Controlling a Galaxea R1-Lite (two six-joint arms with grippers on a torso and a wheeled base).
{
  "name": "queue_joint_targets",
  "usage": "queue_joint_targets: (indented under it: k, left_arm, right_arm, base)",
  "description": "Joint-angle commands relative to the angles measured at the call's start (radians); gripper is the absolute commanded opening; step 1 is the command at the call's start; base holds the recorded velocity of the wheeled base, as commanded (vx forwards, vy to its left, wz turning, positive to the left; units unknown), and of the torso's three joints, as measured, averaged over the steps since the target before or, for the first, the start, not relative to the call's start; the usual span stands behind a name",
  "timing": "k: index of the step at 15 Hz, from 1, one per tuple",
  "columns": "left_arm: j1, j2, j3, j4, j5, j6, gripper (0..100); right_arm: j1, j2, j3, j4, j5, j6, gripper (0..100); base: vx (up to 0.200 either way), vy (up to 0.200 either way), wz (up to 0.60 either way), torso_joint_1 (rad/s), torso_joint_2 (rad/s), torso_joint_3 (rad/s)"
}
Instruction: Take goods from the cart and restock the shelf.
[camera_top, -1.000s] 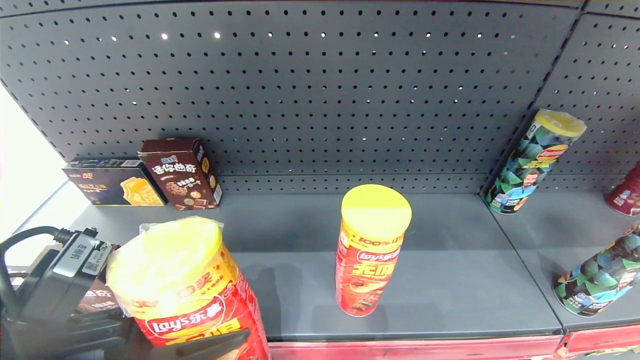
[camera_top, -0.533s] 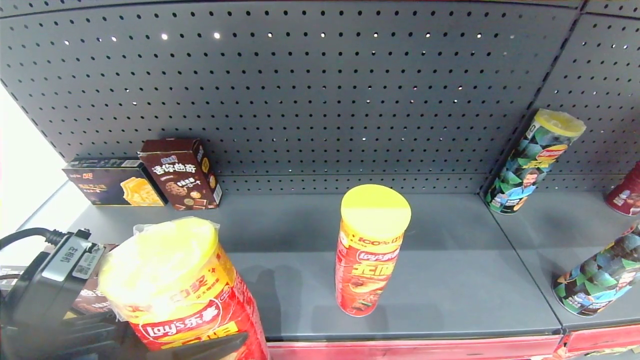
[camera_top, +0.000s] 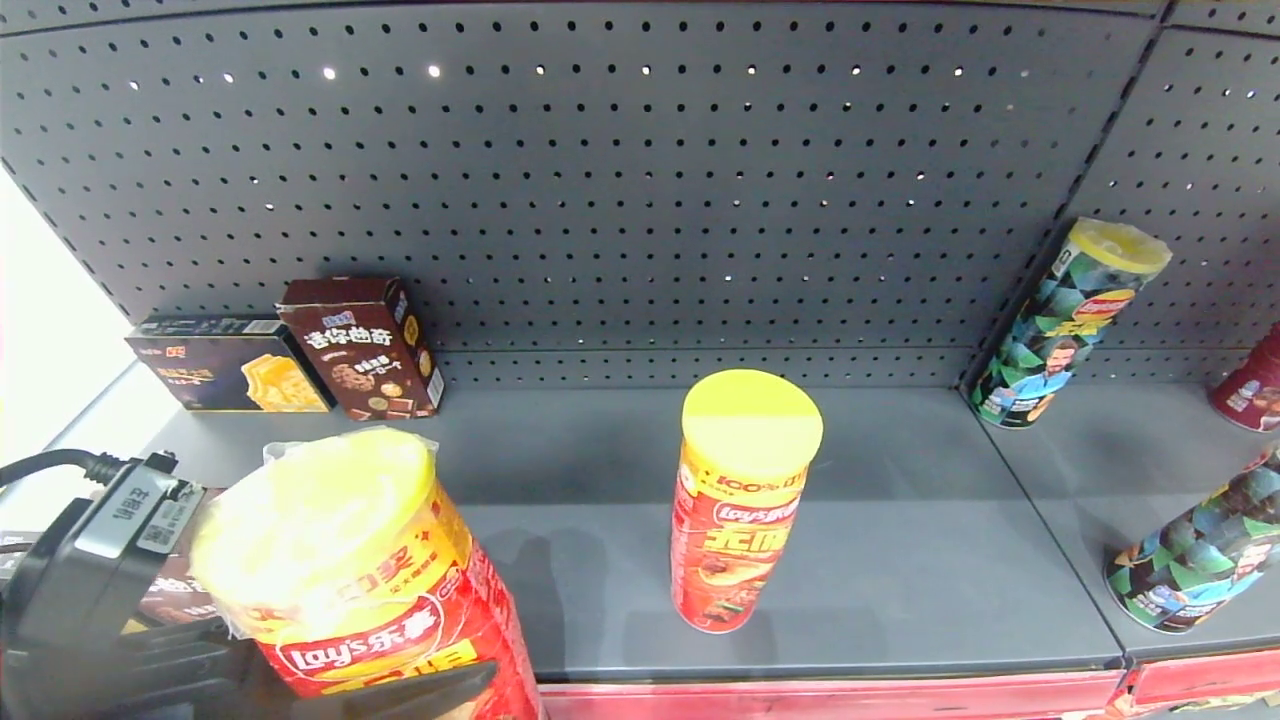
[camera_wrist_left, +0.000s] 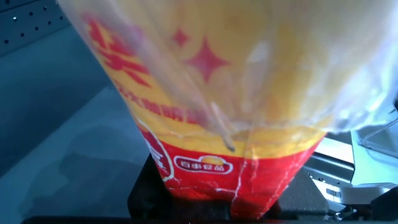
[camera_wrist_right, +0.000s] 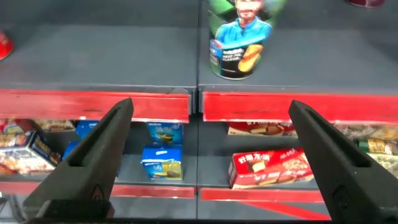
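Since the earlier frames, the wrapped can of crisps (camera_top: 340, 560) and the left tool (camera_top: 300, 695) carrying it have hardly moved; everything on the shelf (camera_top: 900, 540) has kept its place. We see the left tool clenched on the lower body of this can. The can hangs upright before the shelf's front edge, toward its left end, and is not yet on the board. The right tool (camera_wrist_right: 214, 168) is spread wide and holds nothing; it faces the red rail (camera_wrist_right: 155, 102) along the shelf front.

Step in hand, as we judge it: carrying one item to the shelf for placement. The next move calls for an advance over the front edge, then a descent onto the bare board between the brown boxes (camera_top: 360, 345) at the back and the standing red can (camera_top: 745, 500). The base should sit flat before the tool lets go (the loose plastic wrap may snag).

Comparing views: the head view gives us the free board and the green can (camera_top: 1075, 320) against the back panel. The left wrist view gives the wrap's creases and the can's red lower end. The right wrist view adds a second green can (camera_wrist_right: 239, 37) near the shelf edge and packets (camera_wrist_right: 267, 168) on the tiers beneath the rail.
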Motion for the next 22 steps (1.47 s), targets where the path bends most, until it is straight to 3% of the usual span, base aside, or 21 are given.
queue_joint_targets:
  k: [1, 4, 6, 7, 11, 15, 16, 17, 20, 22]
  left_arm:
    - [-0.023, 0.009, -0.029, 0.001, 0.002, 0.000, 0]
    - [-0.026, 0.061, -0.125, 0.006, 0.001, 0.000, 0]
    - [-0.020, 0.070, -0.165, 0.013, 0.056, 0.000, 0]
    - [-0.028, 0.103, -0.228, 0.015, 0.079, -0.001, 0]
    - [-0.026, 0.199, -0.362, 0.032, 0.080, -0.001, 0]
    - [-0.014, 0.319, -0.501, 0.110, 0.080, 0.028, 0]
    - [0.012, 0.373, -0.553, 0.152, 0.077, 0.077, 0]
    - [0.017, 0.388, -0.572, 0.161, 0.071, 0.080, 0]
    - [0.020, 0.465, -0.681, 0.214, -0.029, 0.078, 0]
    - [0.020, 0.497, -0.724, 0.245, -0.055, 0.078, 0]
  right_arm:
    - [0.000, 0.002, 0.000, 0.000, -0.001, 0.001, 100]
    - [0.000, 0.002, 0.000, 0.000, -0.001, 0.001, 100]
    - [0.000, 0.002, 0.000, 0.000, -0.001, 0.001, 100]
    - [0.000, 0.002, 0.000, 0.000, -0.001, 0.001, 100]
    - [0.000, 0.002, 0.000, 0.000, -0.001, 0.001, 100]
    - [0.000, 0.002, 0.000, 0.000, -0.001, 0.001, 100]
    - [0.000, 0.002, 0.000, 0.000, -0.001, 0.001, 100]
    - [0.000, 0.002, 0.000, 0.000, -0.001, 0.001, 100]
    - [0.000, 0.002, 0.000, 0.000, -0.001, 0.001, 100]
    - [0.000, 0.002, 0.000, 0.000, -0.001, 0.001, 100]
  base:
    - [0.000, 0.000, 0.00, 0.000, 0.00, 0.000]
    - [0.000, 0.000, 0.00, 0.000, 0.00, 0.000]
    - [0.000, 0.000, 0.00, 0.000, 0.00, 0.000]
    - [0.000, 0.000, 0.00, 0.000, 0.00, 0.000]
    - [0.000, 0.000, 0.00, 0.000, 0.00, 0.000]
    - [0.000, 0.000, 0.00, 0.000, 0.00, 0.000]
    - [0.000, 0.000, 0.00, 0.000, 0.00, 0.000]
    - [0.000, 0.000, 0.00, 0.000, 0.00, 0.000]
    - [0.000, 0.000, 0.00, 0.000, 0.00, 0.000]
    - [0.000, 0.000, 0.00, 0.000, 0.00, 0.000]
